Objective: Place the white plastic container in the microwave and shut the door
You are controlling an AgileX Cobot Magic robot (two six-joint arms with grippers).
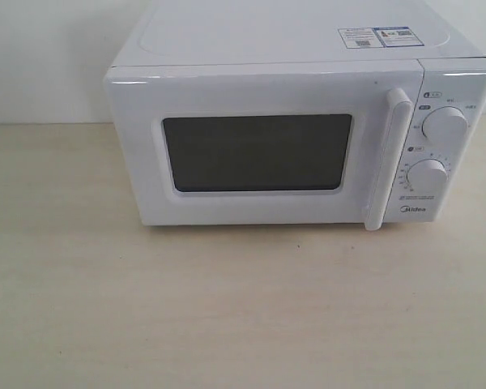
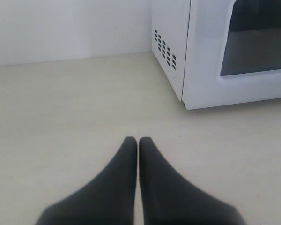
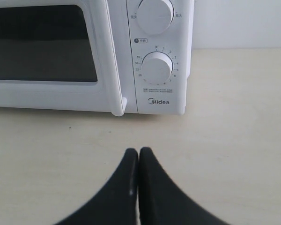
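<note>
Pale counter [image 1: 227, 316], white wall [image 1: 40, 57]. Midea microwave [image 1: 283, 36] centre, door [image 1: 251, 93] shut, bar handle [image 1: 386, 158] at 3 o'clock. No white plastic container in view. Pressed together, empty: left fingers [image 2: 117, 183], right fingers [image 3: 157, 192]. Container likely light, stiff, slick: grip its sides.

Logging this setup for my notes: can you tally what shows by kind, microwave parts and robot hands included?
Microwave: 1
Door: 1, shut
Door handle: 1
Dials: 2, upper dial and lower dial
Hands: 2, left hand and right hand, both shut
Total: 7
</note>
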